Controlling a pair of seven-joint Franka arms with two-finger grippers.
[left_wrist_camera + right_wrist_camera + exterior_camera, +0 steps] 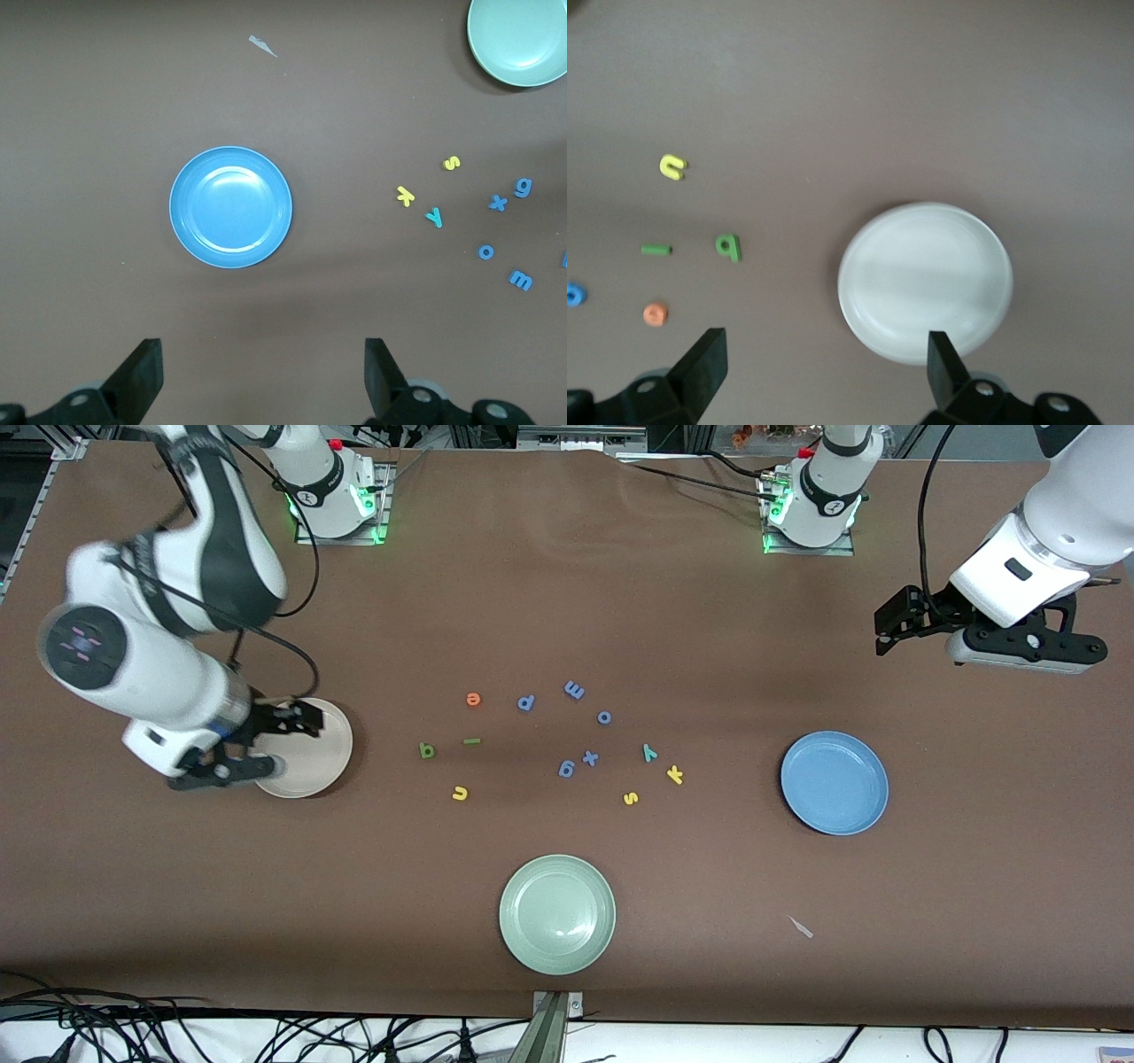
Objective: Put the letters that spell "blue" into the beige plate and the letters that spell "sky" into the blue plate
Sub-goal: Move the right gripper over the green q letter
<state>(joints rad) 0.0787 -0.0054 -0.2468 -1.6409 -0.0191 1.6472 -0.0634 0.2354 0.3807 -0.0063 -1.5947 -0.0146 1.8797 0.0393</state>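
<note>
Both claws stand wide and empty: my right gripper [266, 748] hangs over the beige plate [323, 766] at its arm's end of the table, my left gripper [899, 624] hangs over bare table near the blue plate [834, 783]. Between the plates lie b [427, 751], l [471, 740], u [459, 793], e [473, 699], then y [649, 752], k [675, 775], s [630, 798]; I judge them light, soft, thin foam, best pinched across the edges. Only the front view shows all seven letters together; each wrist view shows its own group from closer.
</note>
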